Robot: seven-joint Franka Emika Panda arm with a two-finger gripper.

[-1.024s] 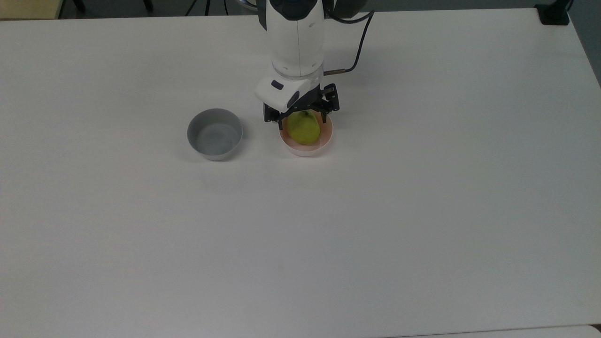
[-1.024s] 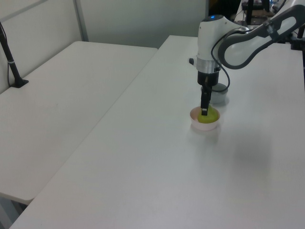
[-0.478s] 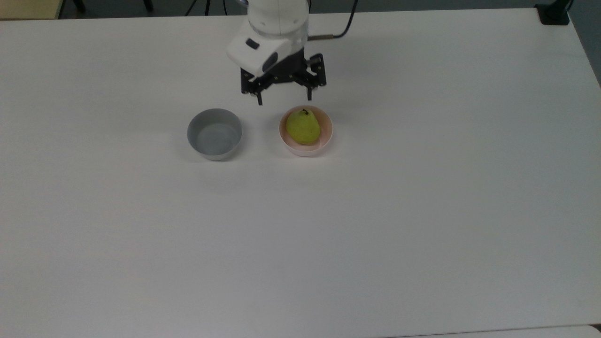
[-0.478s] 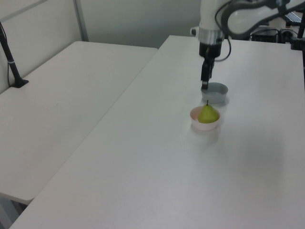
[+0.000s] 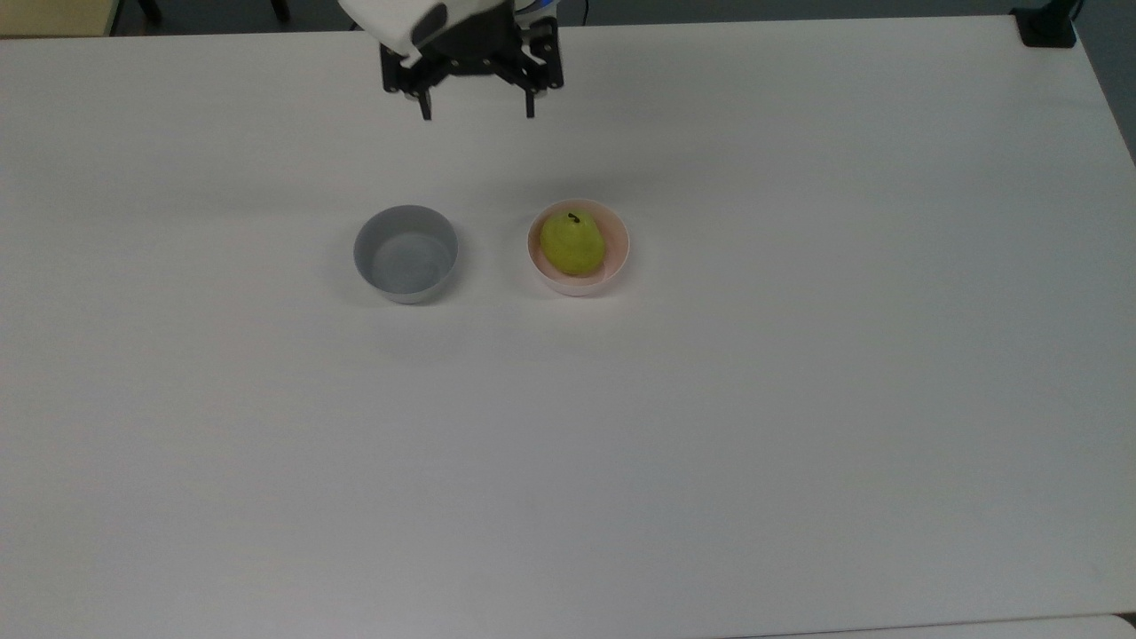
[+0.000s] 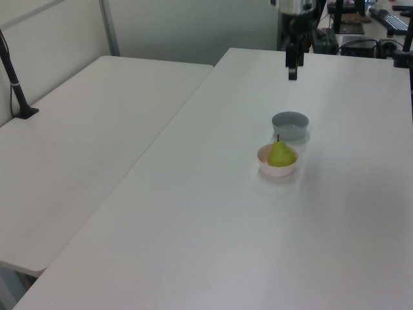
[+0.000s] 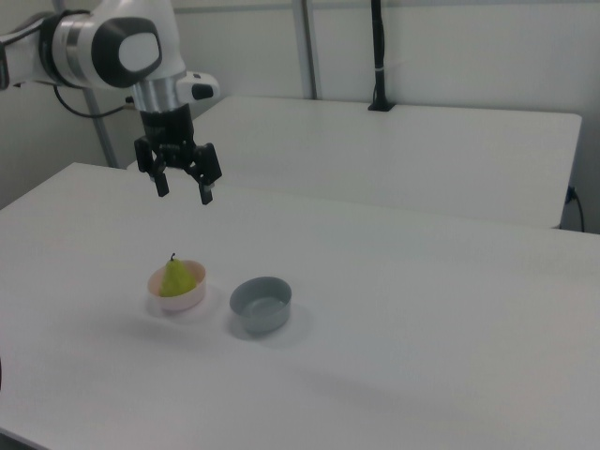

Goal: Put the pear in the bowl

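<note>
The yellow-green pear (image 5: 573,244) sits inside the pale pink bowl (image 5: 619,259), stem tilted toward the bench's far edge in the top view. The bowl stands upright, nearer that far edge than the near one.

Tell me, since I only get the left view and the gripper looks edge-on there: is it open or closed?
Observer: Open. In the top view the gripper has its two fingers spread wide with nothing between them.
Operator: And does the pear fill its bowl?
Observer: Nearly. In the top view the pear sits towards the rim at the top view's top, leaving a bare crescent of the pink bowl below it.
Operator: Anything hiding in the grey one?
Observer: No. The top view looks straight into the grey bowl and its whole floor is bare.
</note>
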